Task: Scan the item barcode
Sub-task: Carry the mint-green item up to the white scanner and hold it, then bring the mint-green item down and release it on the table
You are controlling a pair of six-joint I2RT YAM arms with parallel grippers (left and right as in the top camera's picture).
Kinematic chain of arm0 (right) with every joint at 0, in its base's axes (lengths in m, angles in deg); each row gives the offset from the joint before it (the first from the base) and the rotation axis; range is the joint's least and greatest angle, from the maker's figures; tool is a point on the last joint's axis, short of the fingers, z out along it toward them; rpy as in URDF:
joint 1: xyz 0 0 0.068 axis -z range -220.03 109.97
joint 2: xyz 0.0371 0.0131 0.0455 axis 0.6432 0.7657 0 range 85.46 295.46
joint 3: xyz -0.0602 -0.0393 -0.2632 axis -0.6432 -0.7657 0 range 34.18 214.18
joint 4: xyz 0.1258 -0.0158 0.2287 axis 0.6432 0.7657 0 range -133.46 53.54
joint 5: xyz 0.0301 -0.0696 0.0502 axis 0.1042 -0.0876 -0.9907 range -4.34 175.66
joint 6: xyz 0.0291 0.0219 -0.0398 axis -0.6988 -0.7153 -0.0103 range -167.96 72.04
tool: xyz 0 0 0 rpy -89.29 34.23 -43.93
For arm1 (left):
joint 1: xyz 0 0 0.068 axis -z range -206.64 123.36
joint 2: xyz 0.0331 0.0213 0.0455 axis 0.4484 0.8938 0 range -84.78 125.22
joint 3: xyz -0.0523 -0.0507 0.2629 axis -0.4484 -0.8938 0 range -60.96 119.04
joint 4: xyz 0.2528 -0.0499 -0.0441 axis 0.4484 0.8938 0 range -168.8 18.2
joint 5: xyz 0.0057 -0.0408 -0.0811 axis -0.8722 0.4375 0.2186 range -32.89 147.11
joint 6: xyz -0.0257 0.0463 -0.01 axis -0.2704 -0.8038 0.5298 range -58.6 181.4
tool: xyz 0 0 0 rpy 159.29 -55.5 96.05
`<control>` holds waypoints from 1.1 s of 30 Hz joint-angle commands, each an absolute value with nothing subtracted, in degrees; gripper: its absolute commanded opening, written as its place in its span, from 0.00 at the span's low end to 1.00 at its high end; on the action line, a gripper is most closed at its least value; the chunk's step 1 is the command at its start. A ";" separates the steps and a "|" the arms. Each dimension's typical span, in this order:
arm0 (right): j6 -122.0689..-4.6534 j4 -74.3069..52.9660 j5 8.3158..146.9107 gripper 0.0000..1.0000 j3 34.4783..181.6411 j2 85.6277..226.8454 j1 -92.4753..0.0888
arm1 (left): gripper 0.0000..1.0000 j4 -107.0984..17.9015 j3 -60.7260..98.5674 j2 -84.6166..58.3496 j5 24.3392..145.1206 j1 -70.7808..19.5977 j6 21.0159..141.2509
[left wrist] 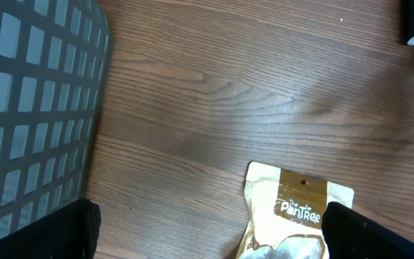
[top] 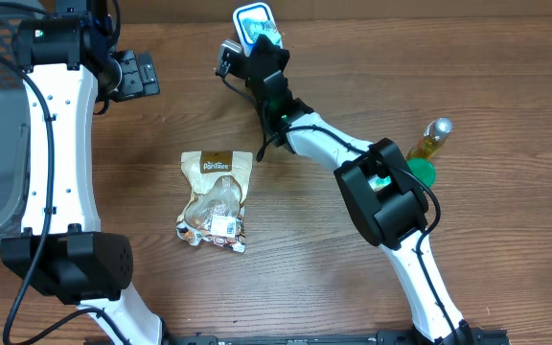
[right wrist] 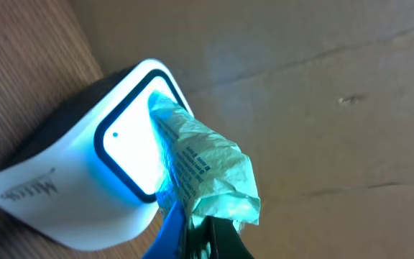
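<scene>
Overhead: the right gripper [top: 262, 43] sits at the far scanner [top: 254, 16]. Left wrist: the left gripper [left wrist: 210, 232] gapes wide above a pouch [left wrist: 297, 208]. Right wrist: the right one clamps a crumpled packet [right wrist: 207, 165] touching the lit window; better to flatten its printed face squarely toward it.

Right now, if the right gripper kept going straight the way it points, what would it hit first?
Most likely the barcode scanner: the right gripper, shut on a crumpled green packet, points at its lit window, and the packet would meet it first. The gap is hard to judge.
</scene>
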State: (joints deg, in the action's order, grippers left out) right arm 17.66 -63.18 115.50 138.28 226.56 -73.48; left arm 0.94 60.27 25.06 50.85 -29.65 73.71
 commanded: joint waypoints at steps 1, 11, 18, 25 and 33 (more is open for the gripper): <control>16.98 -62.11 114.85 0.04 139.63 226.71 -73.37 | 1.00 0.85 60.97 24.19 50.74 -29.23 74.30; 11.35 -60.62 116.92 0.04 139.65 223.46 -74.05 | 0.99 0.85 60.97 24.19 50.74 -29.23 74.28; -8.74 -42.18 115.98 0.04 139.65 208.73 -73.66 | 1.00 0.85 60.97 24.19 50.74 -29.25 74.28; -34.68 -0.12 105.56 0.04 139.65 199.41 -72.10 | 1.00 0.85 60.97 24.19 50.74 -28.86 74.30; -43.34 33.01 81.78 0.04 136.70 199.59 -68.45 | 1.00 0.85 60.97 24.19 50.76 -28.88 74.30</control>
State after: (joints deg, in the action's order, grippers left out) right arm -37.26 29.58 92.53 138.28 199.74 -69.81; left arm 0.92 60.27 25.06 50.83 -29.62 73.71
